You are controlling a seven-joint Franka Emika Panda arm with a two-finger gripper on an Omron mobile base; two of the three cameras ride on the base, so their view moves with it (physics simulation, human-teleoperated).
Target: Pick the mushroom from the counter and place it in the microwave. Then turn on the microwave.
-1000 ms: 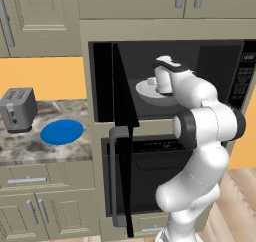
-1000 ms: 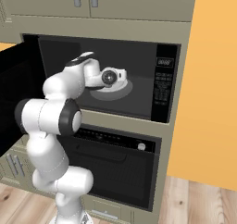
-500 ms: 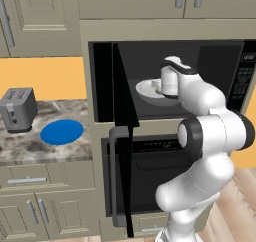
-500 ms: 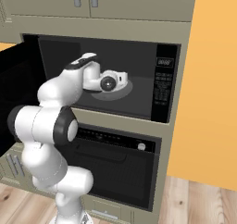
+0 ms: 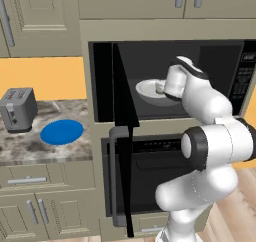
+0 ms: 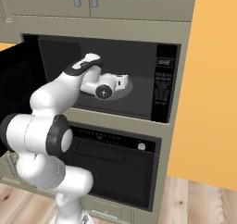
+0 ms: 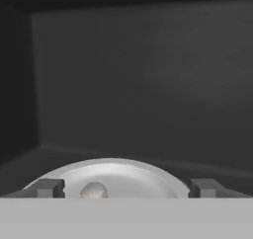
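The gripper (image 7: 123, 188) stood released, jaws wide, inside the microwave (image 6: 164, 86); the mushroom (image 7: 94, 190) lay free on the turntable plate (image 7: 128, 176) between the fingertips. Risk, as judged: a careless withdrawal could nudge the mushroom off the plate. The open microwave door (image 5: 121, 131) flanked the arm; a toaster (image 5: 18, 109) and blue plate (image 5: 61, 132) sat well apart on the counter (image 5: 30, 148).

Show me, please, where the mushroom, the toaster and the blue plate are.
mushroom (image 7: 94, 190), hand view, on its cap.
toaster (image 5: 18, 109), left base view, on its front face.
blue plate (image 5: 61, 132), left base view, at its middle.
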